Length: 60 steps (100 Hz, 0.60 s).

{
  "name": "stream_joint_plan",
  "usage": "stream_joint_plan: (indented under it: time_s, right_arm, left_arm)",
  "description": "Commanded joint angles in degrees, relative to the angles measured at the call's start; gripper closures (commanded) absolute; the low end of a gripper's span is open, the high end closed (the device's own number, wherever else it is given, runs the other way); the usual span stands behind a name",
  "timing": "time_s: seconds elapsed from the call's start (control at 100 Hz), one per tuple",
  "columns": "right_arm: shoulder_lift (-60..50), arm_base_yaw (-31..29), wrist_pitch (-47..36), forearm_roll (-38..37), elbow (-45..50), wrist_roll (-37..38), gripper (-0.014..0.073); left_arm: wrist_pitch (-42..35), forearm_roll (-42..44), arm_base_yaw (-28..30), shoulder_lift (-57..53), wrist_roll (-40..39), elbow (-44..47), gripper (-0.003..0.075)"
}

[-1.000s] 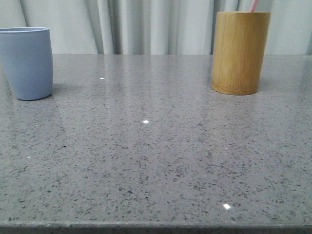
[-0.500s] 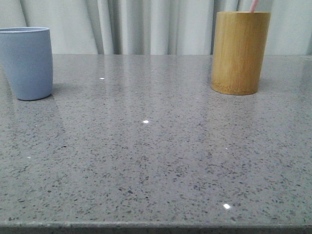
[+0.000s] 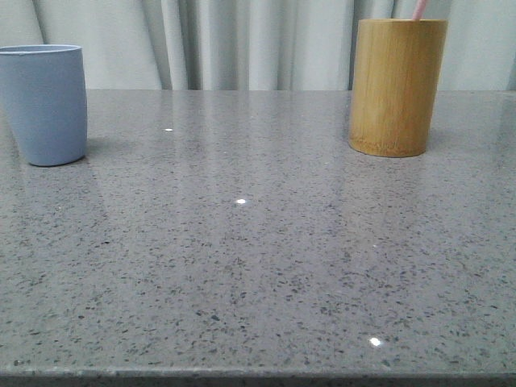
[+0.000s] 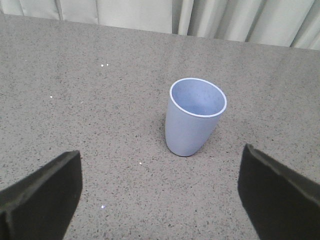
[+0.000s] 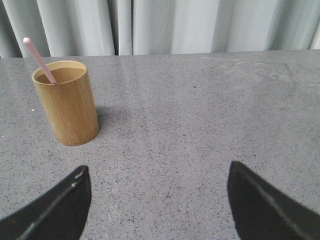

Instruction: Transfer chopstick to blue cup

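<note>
I see the pale pink chopstick leaning inside the bamboo-brown cylinder holder. The matte greyish-blue cup stands well apart across bare speckled grey tabletop. Left claw and right claw both gape wide, holding nothing.

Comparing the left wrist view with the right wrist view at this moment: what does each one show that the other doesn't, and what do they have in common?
Left wrist view: the blue cup standing upright on the table, its inside empty, ahead of the left gripper, whose fingers are spread wide.

Right wrist view: the bamboo holder with the chopstick leaning inside it, its pink end sticking out above the rim, ahead of the open right gripper.

Both: the speckled grey table, the pale curtain behind it, and dark fingers holding nothing.
</note>
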Motion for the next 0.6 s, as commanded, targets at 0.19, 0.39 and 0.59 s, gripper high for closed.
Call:
stream_joint_plan:
  time_s: [0.19, 0.39, 0.59]
  right_arm:
    - [1.39, -0.11, -5.58, -0.49, -1.61, -0.22, 0.0021]
    - [1.39, -0.11, -7.09, -0.49, -1.61, -0.22, 0.0021]
    - [1.39, -0.11, -7.09, -0.49, -1.61, -0.22, 0.0021]
  left_arm:
    - [-3.43, -1.18, 0.08, 14.67, 1.45, -10.42, 0.0102]
    - [-2.01, -1.18, -2.41, 27.56, 2.43, -19.31, 0.0102]
    - [-2.21, -0.93, -4.68, 39.48, 2.7, -25.63, 0.0102]
